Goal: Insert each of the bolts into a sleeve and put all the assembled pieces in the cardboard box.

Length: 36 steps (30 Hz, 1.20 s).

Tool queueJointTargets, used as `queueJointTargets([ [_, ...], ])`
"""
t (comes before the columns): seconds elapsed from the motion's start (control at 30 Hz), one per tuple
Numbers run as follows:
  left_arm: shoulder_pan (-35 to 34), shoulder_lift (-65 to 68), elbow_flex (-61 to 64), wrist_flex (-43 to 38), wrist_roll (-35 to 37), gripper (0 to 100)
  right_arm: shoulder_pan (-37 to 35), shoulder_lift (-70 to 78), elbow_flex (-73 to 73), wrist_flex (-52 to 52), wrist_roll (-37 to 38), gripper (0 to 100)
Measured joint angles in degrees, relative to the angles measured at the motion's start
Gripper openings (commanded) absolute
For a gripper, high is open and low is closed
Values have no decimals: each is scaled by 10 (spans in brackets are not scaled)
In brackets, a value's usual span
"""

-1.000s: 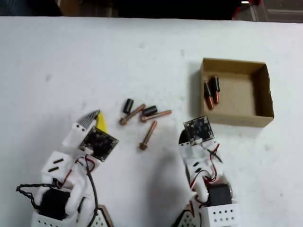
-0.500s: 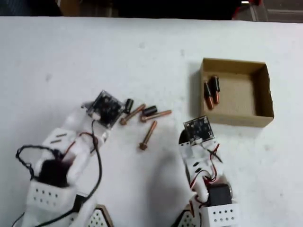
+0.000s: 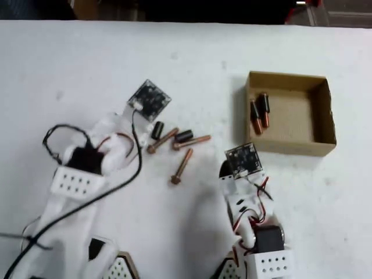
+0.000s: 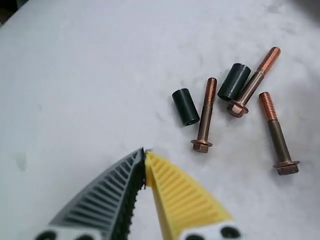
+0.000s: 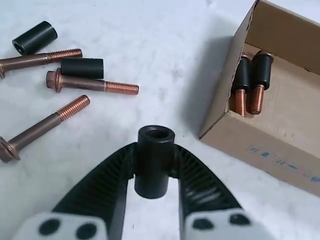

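Three loose copper bolts (image 3: 181, 166) (image 3: 161, 140) (image 3: 192, 141) and two black sleeves (image 3: 157, 129) (image 3: 183, 136) lie in a cluster at mid-table. My left gripper (image 4: 145, 152) is shut with nothing in it, its tips just short of the nearest sleeve (image 4: 185, 106) and bolt (image 4: 204, 116). My right gripper (image 5: 155, 150) is shut on an upright black sleeve (image 5: 154, 160), near the cardboard box (image 5: 225, 125). Inside the box (image 3: 290, 145) lie two assembled pieces (image 3: 256, 118) (image 3: 264, 109).
The left arm (image 3: 87, 163) stretches over the table left of the cluster, its wrist camera (image 3: 149, 100) above the sleeves. The right arm (image 3: 250, 197) sits between the cluster and the box. White tabletop (image 3: 87, 58) lies open at the back and left.
The left arm has swung from the front edge toward the far side, up beside the loose sleeves. The right arm and the parts have not moved.
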Motion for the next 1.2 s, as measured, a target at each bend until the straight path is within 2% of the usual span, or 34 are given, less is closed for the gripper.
queueJointTargets([
  [0.23,6,125,-55,0,1,24,0,0,0,0,1,17],
  [0.53,64,265,-125,0,1,28,0,0,0,0,1,17],
  [0.7,96,329,-177,59,3,129,0,0,0,0,1,17],
  [0.87,115,382,-226,115,74,158,0,0,0,0,1,17],
  [1.2,166,439,-244,120,156,161,0,0,0,0,1,17],
])
